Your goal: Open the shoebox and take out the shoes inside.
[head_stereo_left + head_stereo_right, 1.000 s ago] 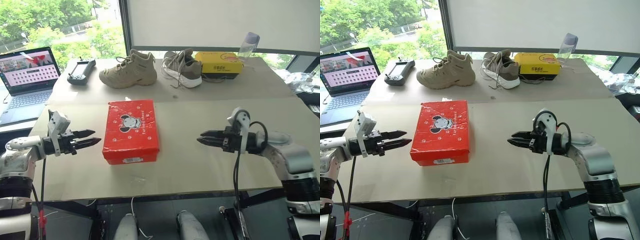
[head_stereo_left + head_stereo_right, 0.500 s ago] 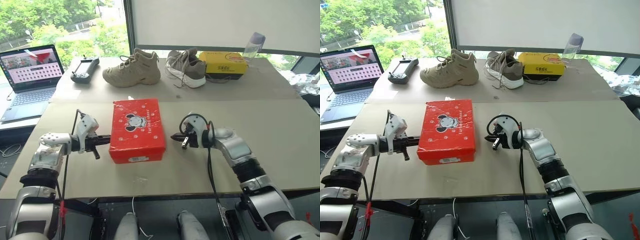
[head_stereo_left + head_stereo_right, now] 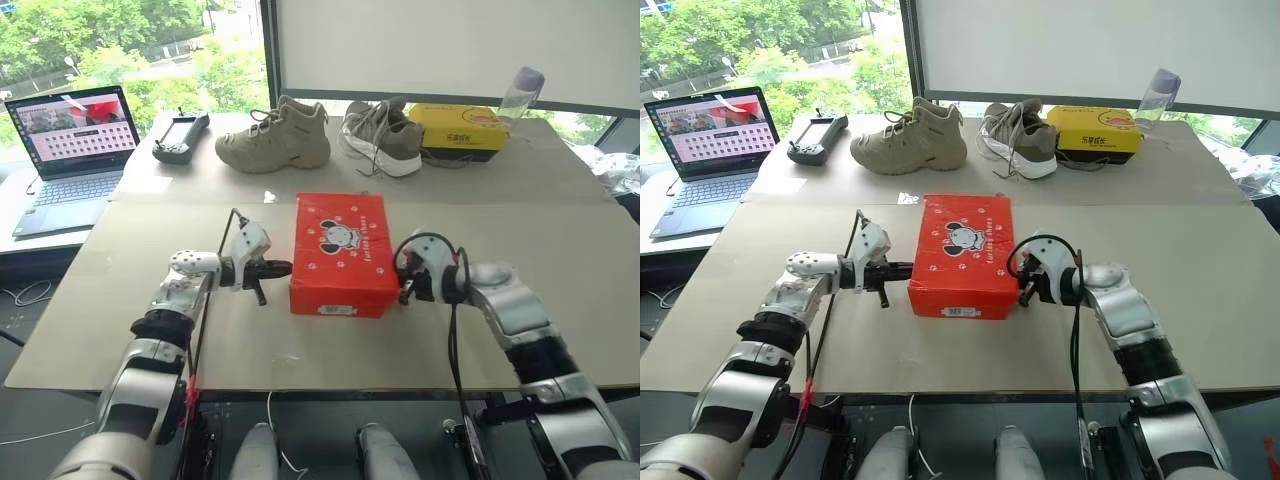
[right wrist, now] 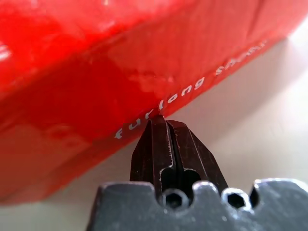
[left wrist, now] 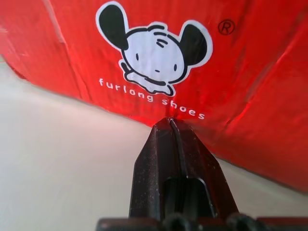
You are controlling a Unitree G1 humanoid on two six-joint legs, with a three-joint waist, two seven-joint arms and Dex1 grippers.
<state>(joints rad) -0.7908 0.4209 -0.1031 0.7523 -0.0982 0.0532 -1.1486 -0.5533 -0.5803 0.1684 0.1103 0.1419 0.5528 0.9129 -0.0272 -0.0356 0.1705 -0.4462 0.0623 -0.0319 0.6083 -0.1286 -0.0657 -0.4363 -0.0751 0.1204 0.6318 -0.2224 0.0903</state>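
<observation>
The closed red shoebox (image 3: 342,252) lies at the centre of the frame on the pale surface (image 3: 560,250). Both forearms reach inward, nearly level. The left pincer (image 3: 284,267) and right pincer (image 3: 402,290), each clamped shut and empty, press their tips against opposite box sides.

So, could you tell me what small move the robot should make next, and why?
Probably nudge both shut grippers up under the lid's edge: the left gripper and right gripper sit against opposite long sides of the shoebox, whose lid is still closed.
</observation>
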